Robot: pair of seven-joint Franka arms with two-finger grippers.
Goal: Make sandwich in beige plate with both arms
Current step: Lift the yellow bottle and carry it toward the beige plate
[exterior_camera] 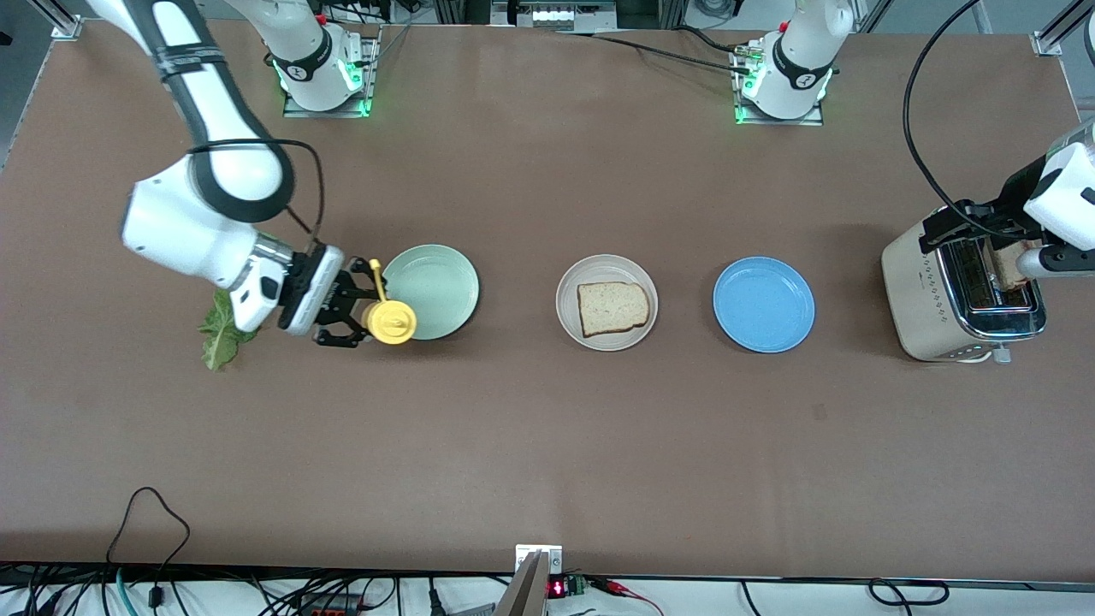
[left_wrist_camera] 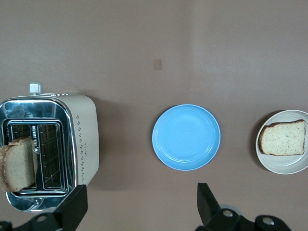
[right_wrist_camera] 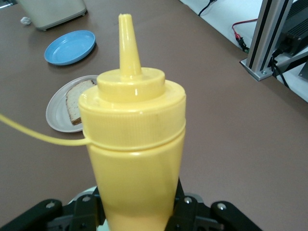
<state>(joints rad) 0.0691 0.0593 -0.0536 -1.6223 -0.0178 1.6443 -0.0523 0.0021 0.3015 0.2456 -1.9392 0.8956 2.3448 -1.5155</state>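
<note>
One bread slice (exterior_camera: 612,308) lies flat on the beige plate (exterior_camera: 569,318), in the middle of the table. A second bread slice (exterior_camera: 1009,265) stands in a slot of the toaster (exterior_camera: 941,291). The lettuce leaf (exterior_camera: 221,334) lies on the table at the right arm's end. My right gripper (exterior_camera: 364,308) is shut on a yellow squeeze bottle (exterior_camera: 389,321) over the rim of the mint-green plate (exterior_camera: 436,287). In the right wrist view the bottle (right_wrist_camera: 132,144) fills the middle. My left gripper (left_wrist_camera: 139,207) hangs open and holds nothing, high above the toaster (left_wrist_camera: 82,130) and the table beside it.
A blue plate (exterior_camera: 763,305) with nothing on it sits between the beige plate and the toaster. The toaster stands at the left arm's end of the table. Cables run along the table's front edge.
</note>
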